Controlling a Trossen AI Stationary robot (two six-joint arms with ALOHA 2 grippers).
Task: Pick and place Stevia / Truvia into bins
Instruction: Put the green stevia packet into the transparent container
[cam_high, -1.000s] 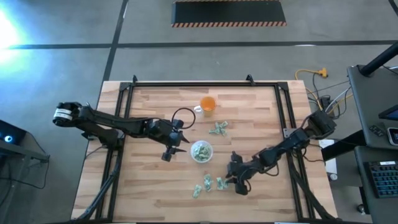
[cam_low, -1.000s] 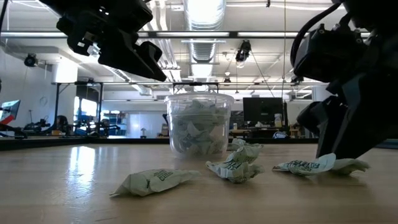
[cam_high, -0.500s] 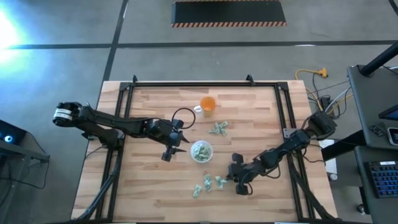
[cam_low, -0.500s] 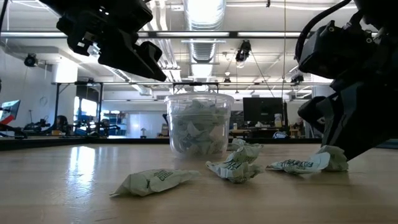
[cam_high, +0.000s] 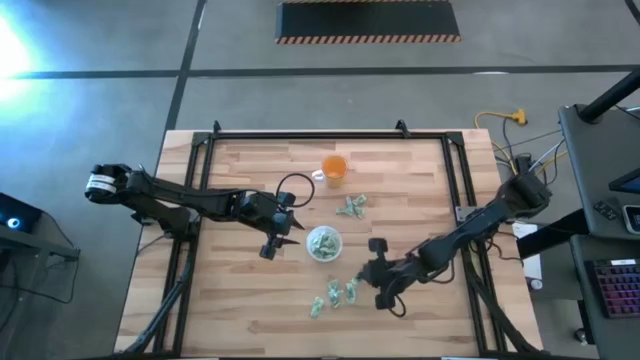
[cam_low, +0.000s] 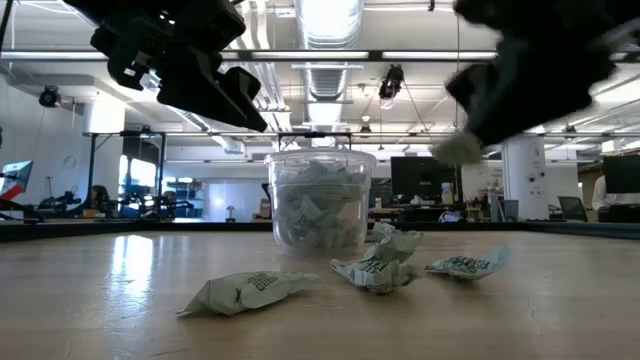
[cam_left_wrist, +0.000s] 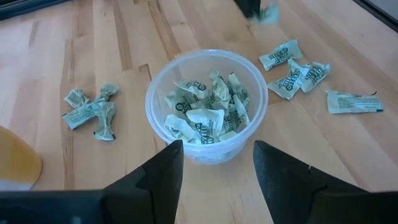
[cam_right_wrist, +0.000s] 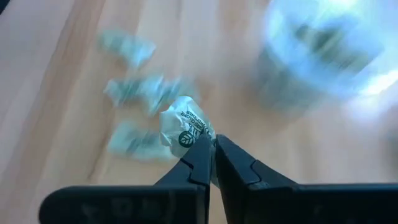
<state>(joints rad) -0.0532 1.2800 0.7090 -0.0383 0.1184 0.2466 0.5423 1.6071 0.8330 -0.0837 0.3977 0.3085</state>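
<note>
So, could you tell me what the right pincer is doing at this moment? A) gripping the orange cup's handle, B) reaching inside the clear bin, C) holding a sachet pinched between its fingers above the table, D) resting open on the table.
C: the right wrist view shows the right pincer shut on a crumpled sachet, lifted off the table near the clear bin.

Clear round bin (cam_left_wrist: 206, 106) upright mid-table, crumpled green-white sachets (cam_left_wrist: 208, 116) inside, seemingly almost full

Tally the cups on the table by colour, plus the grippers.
Clear cup: 1
Orange cup: 1
Left gripper, fingers open: 1
Right gripper, fingers shut on a sachet: 1
Total: 4
</note>
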